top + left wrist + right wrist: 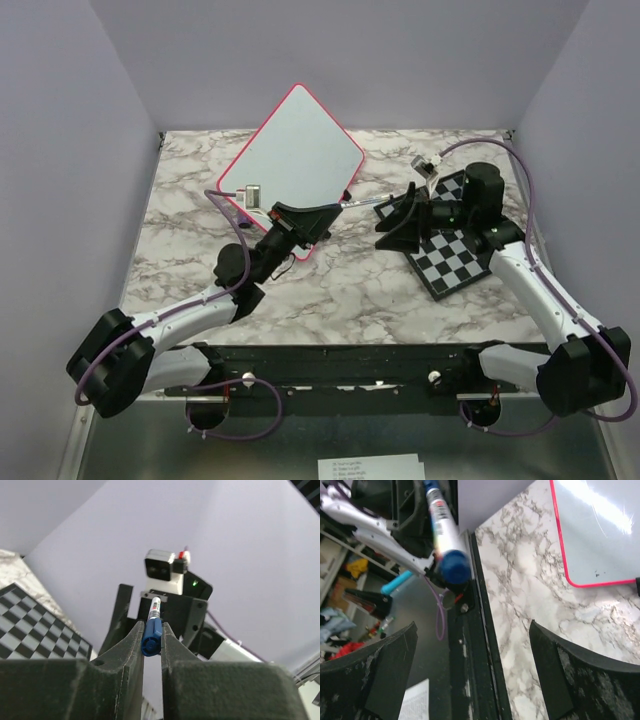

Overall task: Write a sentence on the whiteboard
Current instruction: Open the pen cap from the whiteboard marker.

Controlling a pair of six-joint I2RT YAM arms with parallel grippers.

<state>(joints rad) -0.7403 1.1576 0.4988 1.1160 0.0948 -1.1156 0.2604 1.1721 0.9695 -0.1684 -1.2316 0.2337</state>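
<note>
The whiteboard (300, 145) lies turned like a diamond at the back of the marble table, white with a pink-red rim; its near corner also shows in the right wrist view (600, 535). No sentence shows on its surface. My left gripper (333, 209) hovers over the board's lower right edge, shut on the blue end of a marker (151, 636), whose white barrel points right toward the other arm. My right gripper (390, 220) faces it, open wide. The marker's blue tip end (453, 564) hangs just beyond the right fingers (387, 662), untouched.
A black-and-white chessboard (455, 255) lies at the right under the right arm and shows in the left wrist view (30, 627). The black base rail (470, 670) runs along the table's near edge. Purple walls close in the sides and back.
</note>
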